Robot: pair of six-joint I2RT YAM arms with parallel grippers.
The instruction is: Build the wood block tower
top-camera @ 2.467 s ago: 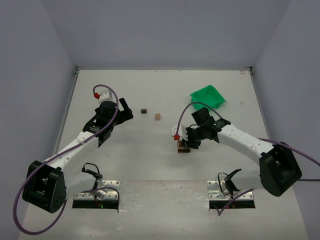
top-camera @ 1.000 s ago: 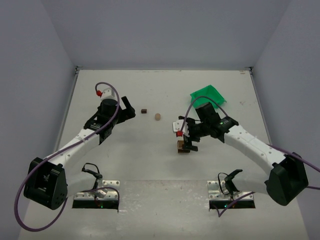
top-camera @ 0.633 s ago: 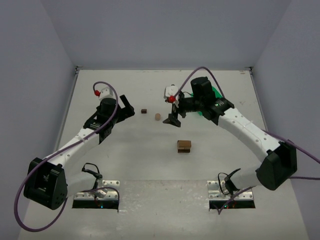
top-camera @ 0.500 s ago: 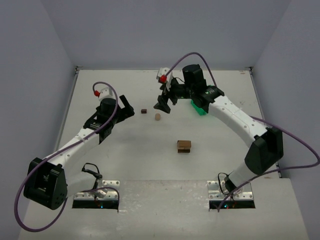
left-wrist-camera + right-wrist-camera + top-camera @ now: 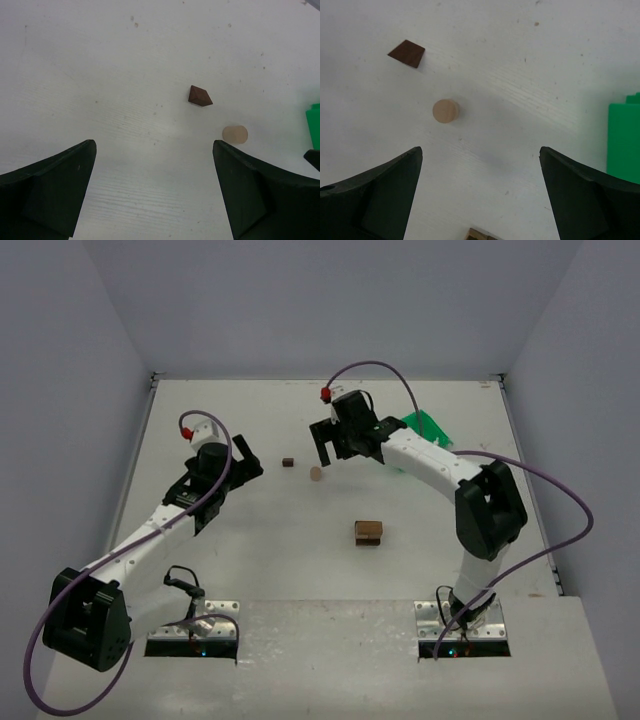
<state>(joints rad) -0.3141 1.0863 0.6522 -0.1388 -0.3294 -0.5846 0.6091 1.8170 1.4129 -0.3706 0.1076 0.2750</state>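
Note:
The wood block tower [image 5: 368, 532] is a low stack of dark and tan blocks standing alone at mid-table; its top edge [image 5: 482, 235] shows at the bottom of the right wrist view. A tan cylinder [image 5: 315, 474] [image 5: 445, 110] [image 5: 235, 134] and a dark brown cube [image 5: 288, 462] [image 5: 200, 96] [image 5: 407, 53] lie loose farther back. My right gripper [image 5: 326, 448] [image 5: 480, 150] hangs open just behind the cylinder, with nothing between its fingers. To the left of the cube, my left gripper [image 5: 250, 458] [image 5: 154, 145] is open and empty.
A green plastic bin [image 5: 428, 426] [image 5: 625, 142] [image 5: 315, 125] sits at the back right, partly hidden behind the right arm. Grey walls close in the table at the back and on both sides.
The right arm has left the tower and swung back and to the left, ending over the cylinder. The left arm has barely shifted. The left gripper stayed open, and the right one opened wider.

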